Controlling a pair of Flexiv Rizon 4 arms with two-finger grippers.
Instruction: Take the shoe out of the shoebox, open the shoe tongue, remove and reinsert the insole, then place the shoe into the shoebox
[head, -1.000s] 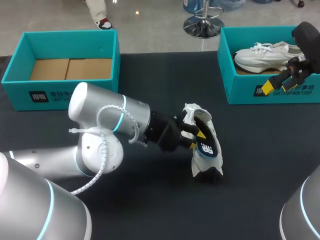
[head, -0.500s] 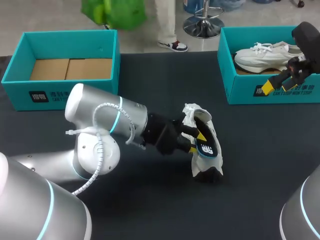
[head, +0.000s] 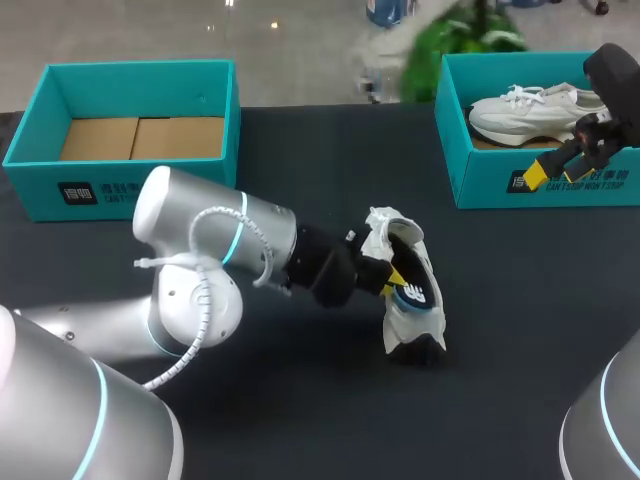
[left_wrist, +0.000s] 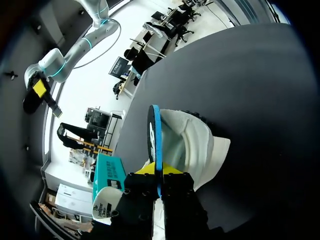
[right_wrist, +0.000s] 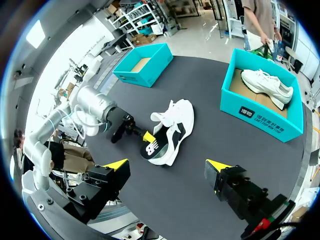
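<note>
Left gripper (left_wrist: 159, 170) pinches insole (left_wrist: 154, 131) over the shoe (left_wrist: 200, 145), tips barely showing

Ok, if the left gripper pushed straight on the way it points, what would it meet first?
Most likely the white shoe: the left gripper, jaws shut on the insole, points into its opening. Depth is unclear.

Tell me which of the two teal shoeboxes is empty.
The left shoebox: only its bare cardboard floor shows inside. The right shoebox has a white shoe lying in it.
</note>
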